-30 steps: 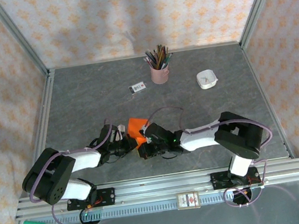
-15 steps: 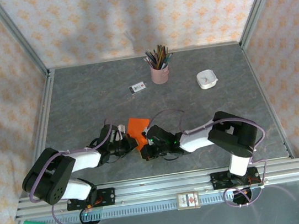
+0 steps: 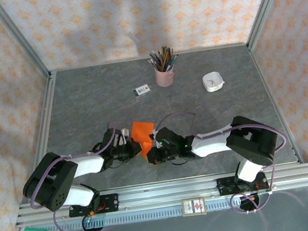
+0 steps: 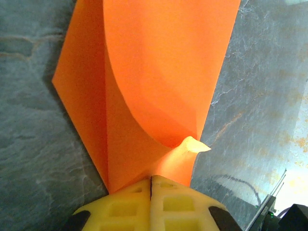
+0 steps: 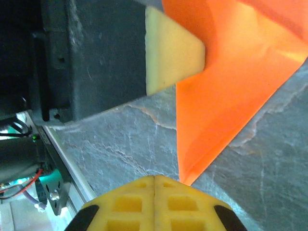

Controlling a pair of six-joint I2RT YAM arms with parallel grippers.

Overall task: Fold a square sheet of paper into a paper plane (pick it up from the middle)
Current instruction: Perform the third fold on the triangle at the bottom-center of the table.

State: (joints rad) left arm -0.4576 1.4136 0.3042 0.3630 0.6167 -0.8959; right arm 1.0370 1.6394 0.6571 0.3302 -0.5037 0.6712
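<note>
On the bench (image 3: 83, 102), the square sheet of paper (image 3: 142, 132) sits toward 6 o'clock of centre. It is partly folded, with one flap curling up. The left gripper (image 4: 151, 186) is clamped on the sheet's left edge, evidently anchoring it while a crease is worked. The right gripper (image 5: 154, 186) is closed and empty. The sheet's corner touches its tip at 1 o'clock, apparently for pressing. Against the earlier frame, the right arm (image 3: 258, 141) has swung its elbow toward 4 o'clock, and the sheet has barely shifted.

The square sheet of paper (image 3: 142, 134) is recorded as plain bright orange. The table (image 3: 223, 117) is noted as dark grey, veined like marble. The walls (image 3: 128, 10) are covered in cream with a repeating peach floral motif. The pencil cup (image 3: 165, 78) is recorded as pink. On the left gripper (image 4: 151, 179), pale yellow pads (image 4: 125, 207) are noted.
</note>
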